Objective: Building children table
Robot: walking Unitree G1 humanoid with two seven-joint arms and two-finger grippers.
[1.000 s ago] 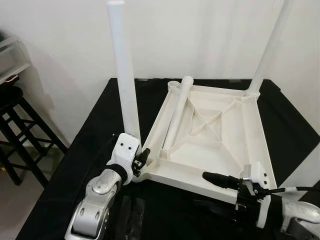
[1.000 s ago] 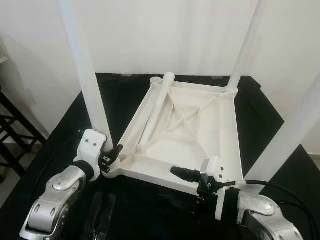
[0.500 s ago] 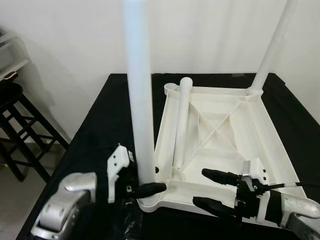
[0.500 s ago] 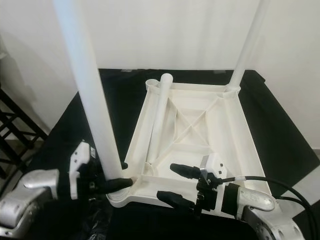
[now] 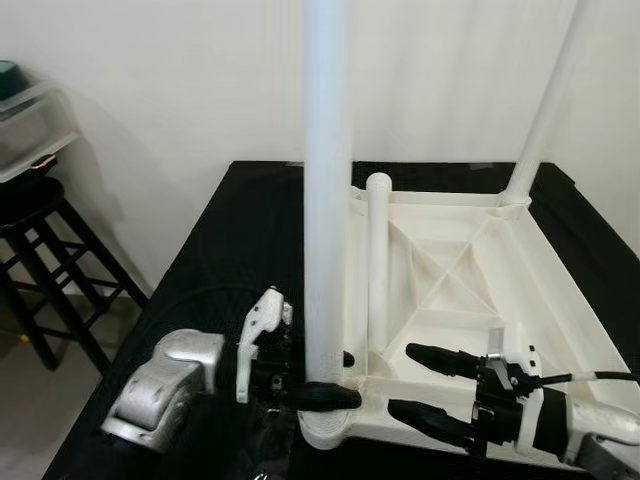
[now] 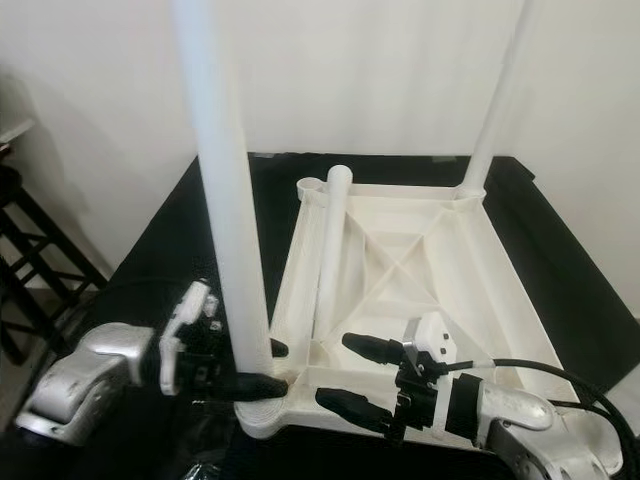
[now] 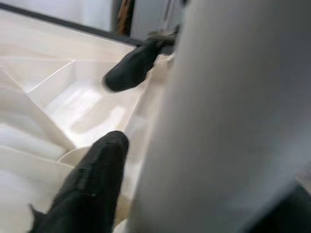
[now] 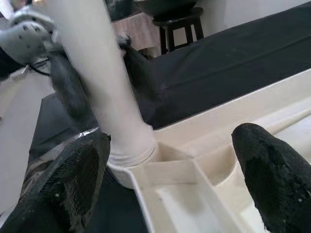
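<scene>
1. White plastic tabletop [image 5: 470, 290], upturned, lies on my black-clothed table [image 5: 240, 230].
2. White tubular leg [image 5: 328, 200] stands upright in its near-left corner socket.
3. My left gripper [image 5: 335, 378] clasps that leg's base.
4. My right gripper [image 5: 425, 385] hangs spread over the near rim.

Bright, even indoor light; head views sharp, wrist views blurred up close, soft shadows on wall.

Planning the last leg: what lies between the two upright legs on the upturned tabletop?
In the left eye view, the loose leg lies flat in the tabletop, between the near upright leg held by the left gripper and the far upright leg.
</scene>
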